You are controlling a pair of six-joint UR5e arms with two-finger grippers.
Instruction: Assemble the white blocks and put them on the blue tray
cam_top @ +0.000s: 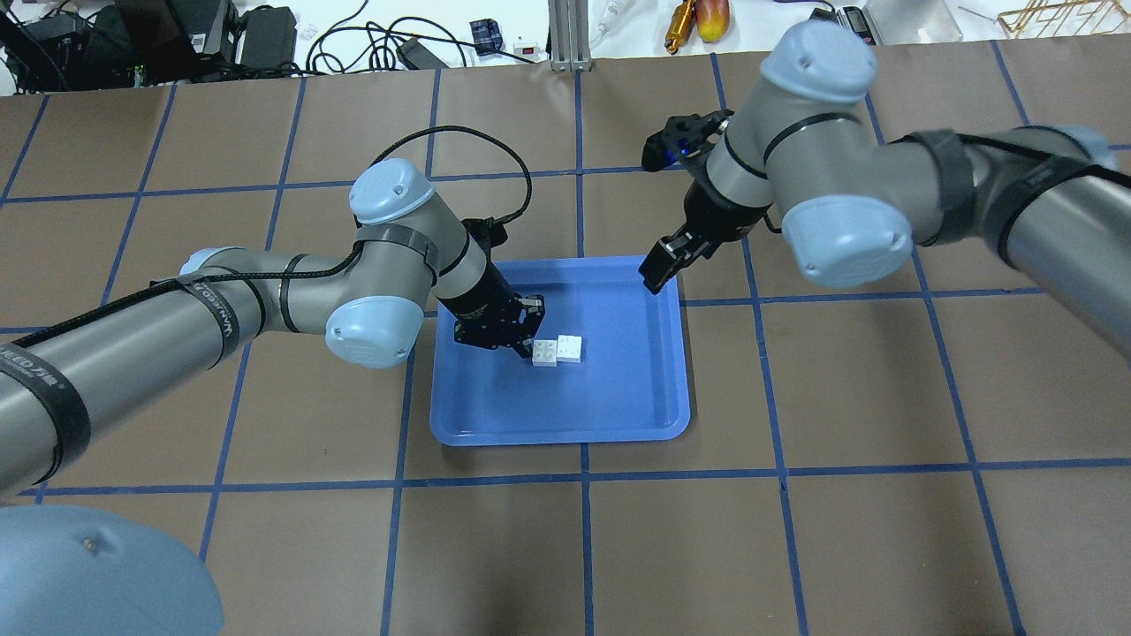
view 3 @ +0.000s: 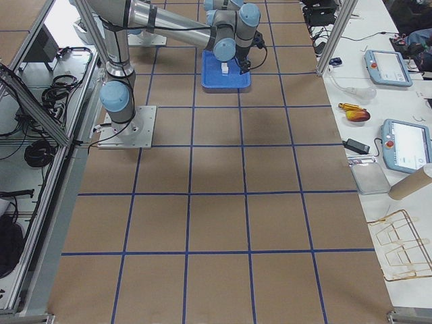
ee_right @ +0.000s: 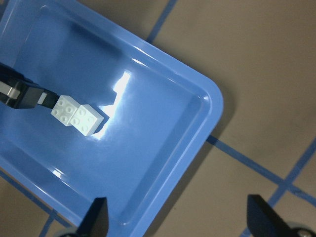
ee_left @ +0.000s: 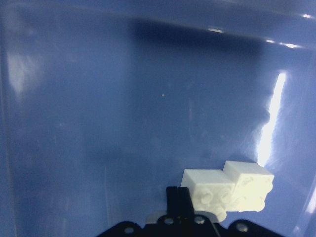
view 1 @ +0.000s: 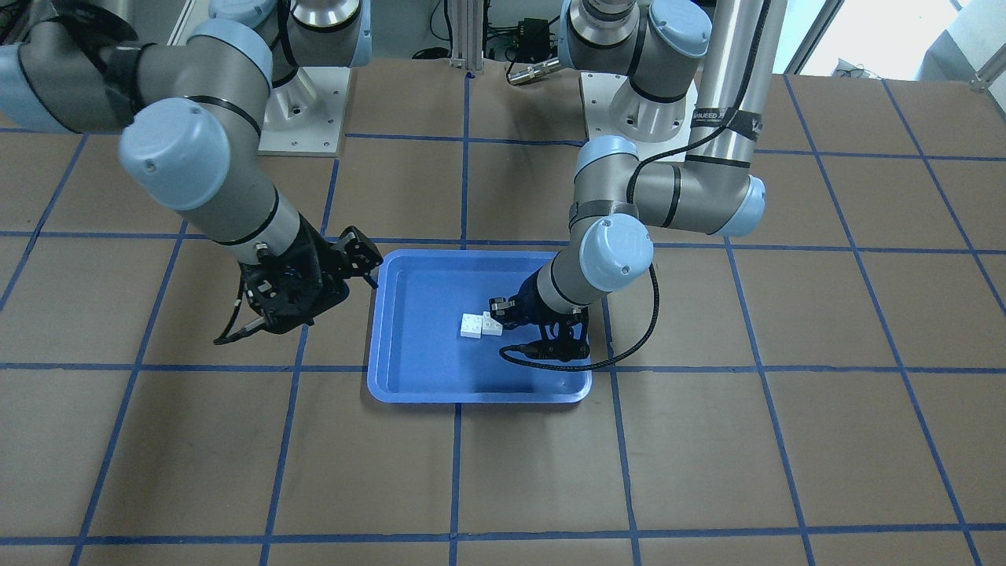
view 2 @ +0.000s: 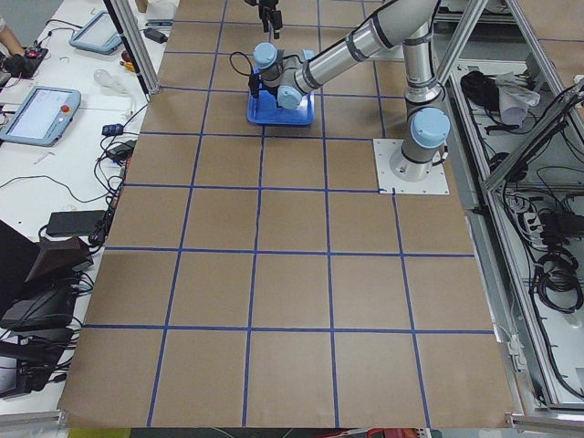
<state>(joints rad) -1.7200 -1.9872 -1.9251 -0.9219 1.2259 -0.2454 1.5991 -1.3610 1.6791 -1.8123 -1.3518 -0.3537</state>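
The two white blocks (cam_top: 557, 351) lie joined in a staggered pair on the floor of the blue tray (cam_top: 654, 406), near its middle. They also show in the front view (view 1: 480, 325), the left wrist view (ee_left: 227, 190) and the right wrist view (ee_right: 78, 115). My left gripper (cam_top: 527, 343) is low inside the tray, its fingers together, and its tip touches the edge of the nearer block. My right gripper (cam_top: 664, 258) is open and empty, hovering above the tray's far right corner; its fingertips (ee_right: 97, 216) stand wide apart in the right wrist view.
The tray (view 1: 409, 385) sits on the brown table with blue tape grid lines. The left arm's cable (view 1: 629, 346) loops over the tray's edge. Cables and tools (cam_top: 689, 18) lie beyond the table's far edge.
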